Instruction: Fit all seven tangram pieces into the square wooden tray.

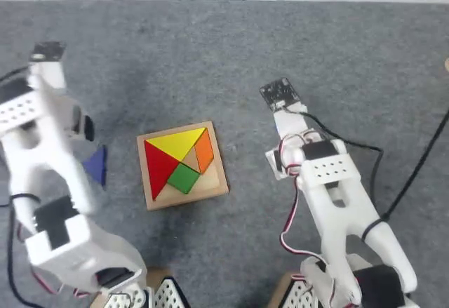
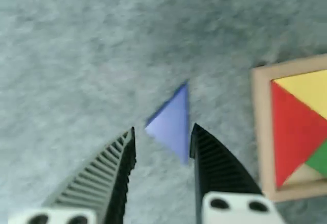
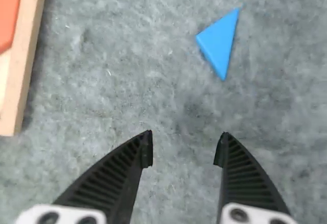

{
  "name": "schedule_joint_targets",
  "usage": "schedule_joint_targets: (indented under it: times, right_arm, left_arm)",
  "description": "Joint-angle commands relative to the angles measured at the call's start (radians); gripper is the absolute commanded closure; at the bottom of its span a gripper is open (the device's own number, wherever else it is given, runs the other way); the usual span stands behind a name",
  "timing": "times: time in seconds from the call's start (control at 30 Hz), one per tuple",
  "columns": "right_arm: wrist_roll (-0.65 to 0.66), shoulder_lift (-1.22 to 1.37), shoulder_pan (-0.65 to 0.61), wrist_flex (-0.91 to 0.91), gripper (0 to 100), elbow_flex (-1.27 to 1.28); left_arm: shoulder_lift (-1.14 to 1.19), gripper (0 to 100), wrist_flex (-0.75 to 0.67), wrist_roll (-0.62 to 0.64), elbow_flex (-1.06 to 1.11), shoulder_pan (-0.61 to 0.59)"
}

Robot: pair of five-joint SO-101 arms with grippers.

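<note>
Since each is a thin, flat slab of painted wood, the two loose pieces should be light and stiff, with slick faces and low edges that leave little to bite on. The dark blue triangle lies flat on the grey, felt-like worktop, near the square wooden tray but apart from its rim. The left claw hangs over it with its jaws spread, the near part of the triangle between the tips, pinching nothing. A hold there looks risky to me, because the sides taper and closing jaws could squeeze the piece out. Gripping across the long edge and the opposite corner, low against the soft covering, seems the surer place. The light blue triangle lies flat well ahead of the right claw, whose jaws are likewise spread and empty, and it would want the same low, straddling grip. Inside the tray sit the yellow triangle, red triangle, green square and orange piece, packed edge to edge. Whether the tan patch between them is a piece or bare tray floor I cannot tell.
</note>
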Motion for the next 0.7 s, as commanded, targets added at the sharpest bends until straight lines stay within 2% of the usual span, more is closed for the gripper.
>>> schedule_joint_targets:
  times: [0.0,0.17,0.27,0.43,0.67]
  right_arm:
    - [-0.011,-0.013,-0.013,-0.094,78.6,0.06]
    - [-0.009,-0.013,-0.013,-0.117,78.6,0.077]
    - [-0.009,-0.013,-0.012,-0.119,78.6,0.077]
    - [-0.009,-0.008,-0.007,-0.119,78.6,0.078]
    - [-0.04,-0.012,-0.012,-0.134,78.6,0.107]
  left_arm:
    - [-0.086,83,-0.083,0.034,0.12,0.014]
    - [-0.106,83,-0.055,0.018,0.182,-0.028]
    - [-0.129,83,-0.066,-0.04,0.242,-0.058]
    - [-0.147,83,-0.193,-0.08,0.374,-0.11]
    - [-0.14,83,-0.302,-0.112,0.476,-0.109]
